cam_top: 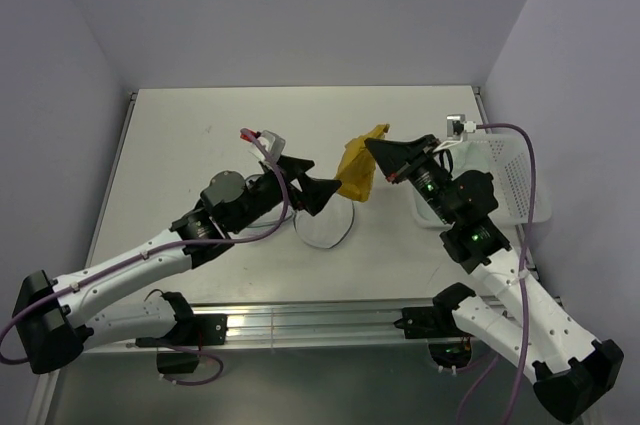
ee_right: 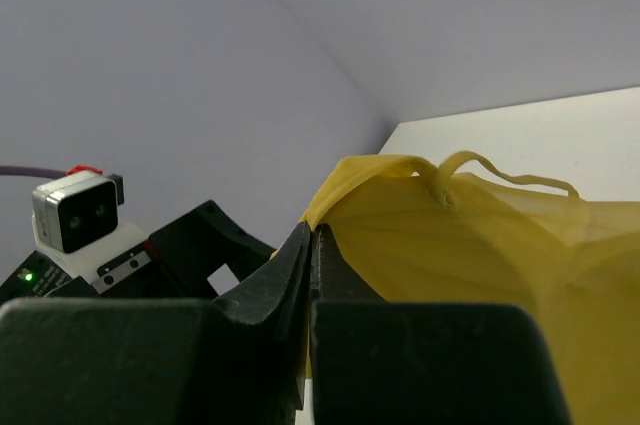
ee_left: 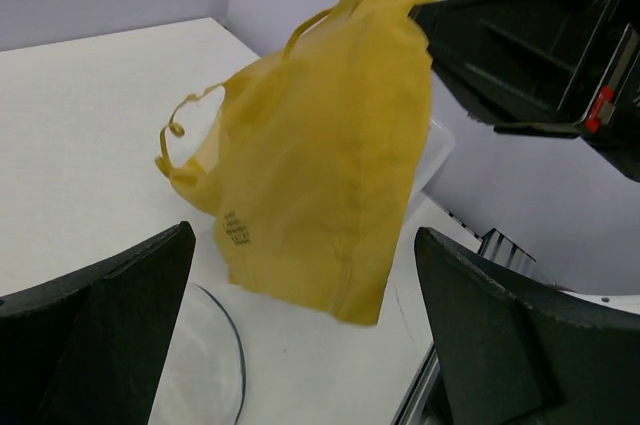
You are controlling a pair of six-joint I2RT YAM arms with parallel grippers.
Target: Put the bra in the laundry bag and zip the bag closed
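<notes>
The yellow bra (cam_top: 357, 171) hangs in the air from my right gripper (cam_top: 372, 145), whose jaws are shut on its top edge; it also shows in the right wrist view (ee_right: 480, 245) and the left wrist view (ee_left: 320, 185). The laundry bag (cam_top: 322, 227), a round translucent mesh disc with a dark zipper rim, lies flat on the table below the bra; its edge shows in the left wrist view (ee_left: 205, 365). My left gripper (cam_top: 328, 192) is open and empty, just left of the hanging bra and above the bag.
A white perforated plastic basket (cam_top: 515, 185) stands at the right edge of the table behind my right arm. The table's front rail (cam_top: 320, 323) runs below both arms.
</notes>
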